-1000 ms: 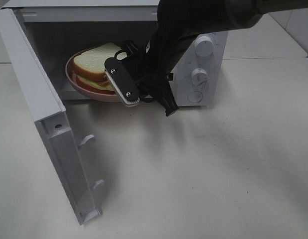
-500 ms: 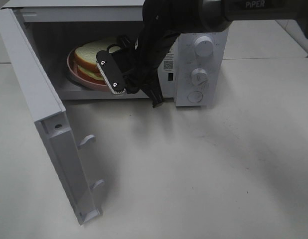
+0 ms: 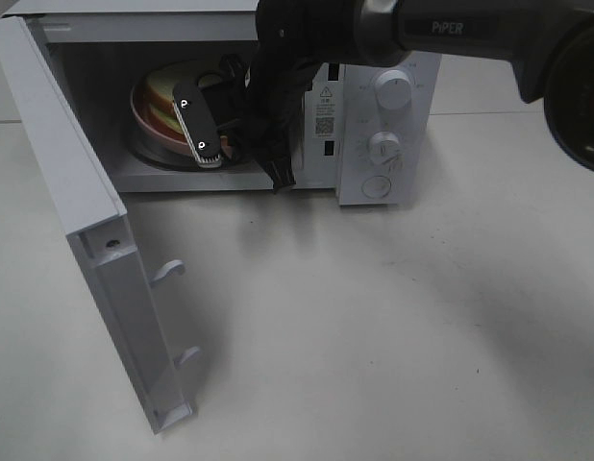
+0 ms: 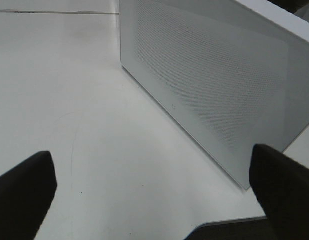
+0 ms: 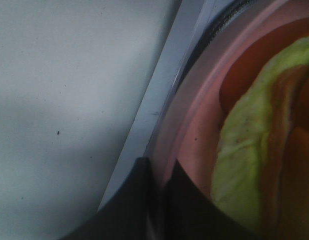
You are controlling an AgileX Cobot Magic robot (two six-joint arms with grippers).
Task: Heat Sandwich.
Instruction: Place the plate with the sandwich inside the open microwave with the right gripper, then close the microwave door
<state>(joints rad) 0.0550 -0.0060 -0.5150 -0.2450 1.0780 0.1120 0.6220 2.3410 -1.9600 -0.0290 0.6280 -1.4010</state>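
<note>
The sandwich (image 5: 254, 150), pale green lettuce and reddish-brown filling showing, sits on a round pink plate (image 5: 192, 135) inside the white microwave oven (image 3: 383, 115), whose white door (image 3: 81, 192) is swung wide open. The right gripper (image 5: 159, 180) is clamped tight on the plate's rim. The left gripper (image 4: 154, 200) is spread wide with nothing in it, over the white table (image 4: 94, 125) beside a perforated white panel (image 4: 209, 85).

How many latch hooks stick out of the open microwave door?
2, both on the edge of the open white microwave door: upper white latch hook, lower white latch hook. None appear hidden.
</note>
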